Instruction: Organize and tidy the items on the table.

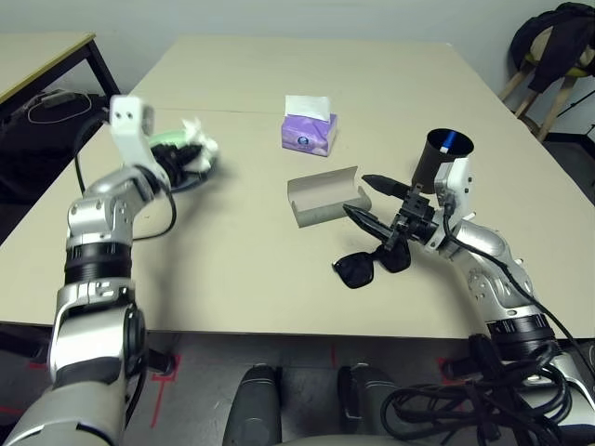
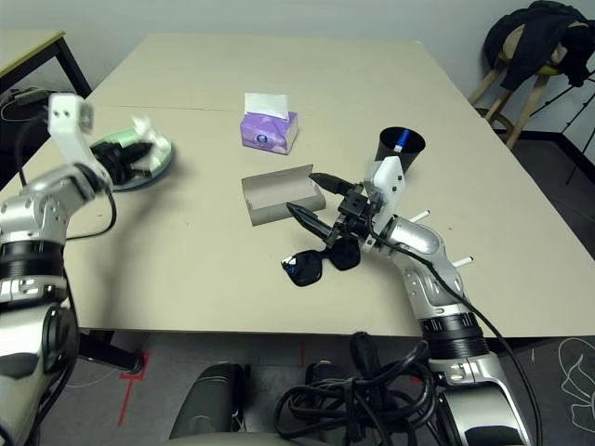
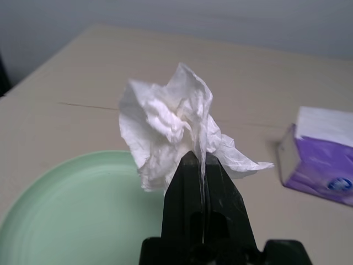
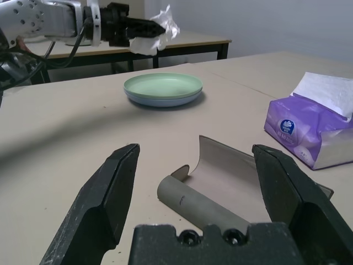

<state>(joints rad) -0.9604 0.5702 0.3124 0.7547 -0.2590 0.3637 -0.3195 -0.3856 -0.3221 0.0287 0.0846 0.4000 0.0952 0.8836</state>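
My left gripper (image 3: 201, 163) is shut on the crumpled white tissue (image 3: 171, 124) and holds it just above the pale green plate (image 1: 169, 139), which is stacked on a light blue one. My right gripper (image 1: 355, 193) is open, with its fingers hovering at the right end of the open grey glasses case (image 1: 321, 197). The black sunglasses (image 1: 367, 265) lie on the table (image 1: 232, 269) just in front of that gripper. Behind my right wrist stands the black cup (image 1: 435, 158) with a blue-and-white pen (image 1: 449, 142) in it. Two more pens (image 2: 462, 262) lie to the right of my right forearm.
A purple tissue box (image 1: 310, 130) stands mid-table behind the case. A smaller black-legged table (image 1: 46, 56) with cables is at the far left. A stool with dark clothing (image 1: 558, 46) is at the far right. Cables hang below my right arm.
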